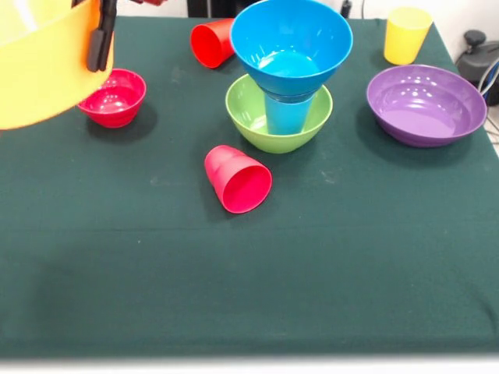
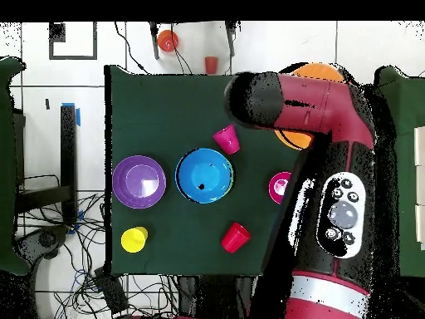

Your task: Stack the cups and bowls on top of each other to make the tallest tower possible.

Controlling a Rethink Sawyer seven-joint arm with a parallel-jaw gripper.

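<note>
My gripper (image 1: 98,56) is shut on the rim of the huge orange-yellow bowl (image 1: 43,66) and holds it in the air at the far left; one black finger lies on its outer wall. In the overhead view the arm hides most of this bowl (image 2: 322,71). The tower stands mid-table: the blue bowl (image 1: 291,43) sits on the light blue cup (image 1: 286,115), which stands in the green bowl (image 1: 257,117). The small red bowl (image 1: 115,97) sits just beside the raised bowl. Two red cups (image 1: 238,179) (image 1: 212,41) lie on their sides. The small dark blue bowl is out of view.
The purple bowl (image 1: 427,104) sits at the right, and the yellow cup (image 1: 407,34) stands upright behind it. The table has a dark green cloth (image 1: 249,273). Cables and a black device (image 1: 477,54) lie off the right edge.
</note>
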